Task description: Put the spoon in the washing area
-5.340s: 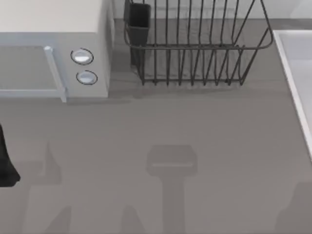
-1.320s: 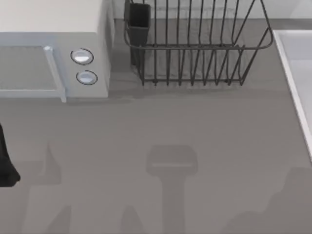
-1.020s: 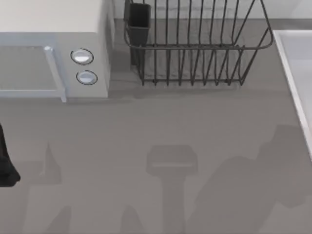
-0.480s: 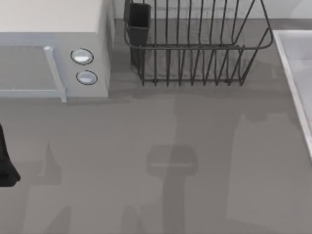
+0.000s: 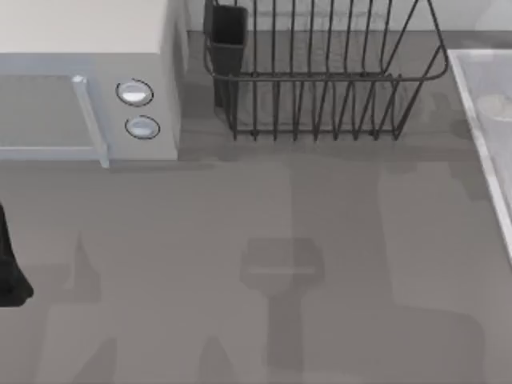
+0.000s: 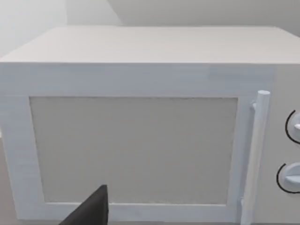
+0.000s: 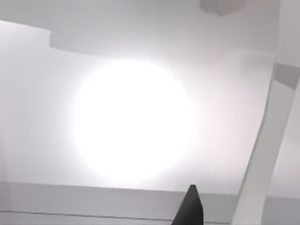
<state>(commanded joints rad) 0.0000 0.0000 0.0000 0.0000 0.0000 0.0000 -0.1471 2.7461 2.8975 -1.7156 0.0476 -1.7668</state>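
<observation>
The spoon's pale bowl is in view over the washing area. The washing area [image 5: 474, 128] is the pale basin with a raised white rim at the table's right edge, cut off by the top view. A black part of my left arm [image 5: 8, 272] sits parked at the far left edge. A dark tip of my left gripper [image 6: 91, 211] points at the microwave's door. A dark tip of my right gripper [image 7: 190, 208] hangs before a very bright pale surface crossed by a slanted white bar [image 7: 267, 140].
A white microwave [image 5: 88, 88] with two round knobs stands at the back left. A dark wire dish rack [image 5: 320, 72] with a dark cup holder [image 5: 228, 36] stands at the back middle. Broad arm shadows lie on the grey table [image 5: 200, 224].
A large shadow has swept from the table's lower right corner up toward the dish rack and the washing area. The left arm has stayed still.
</observation>
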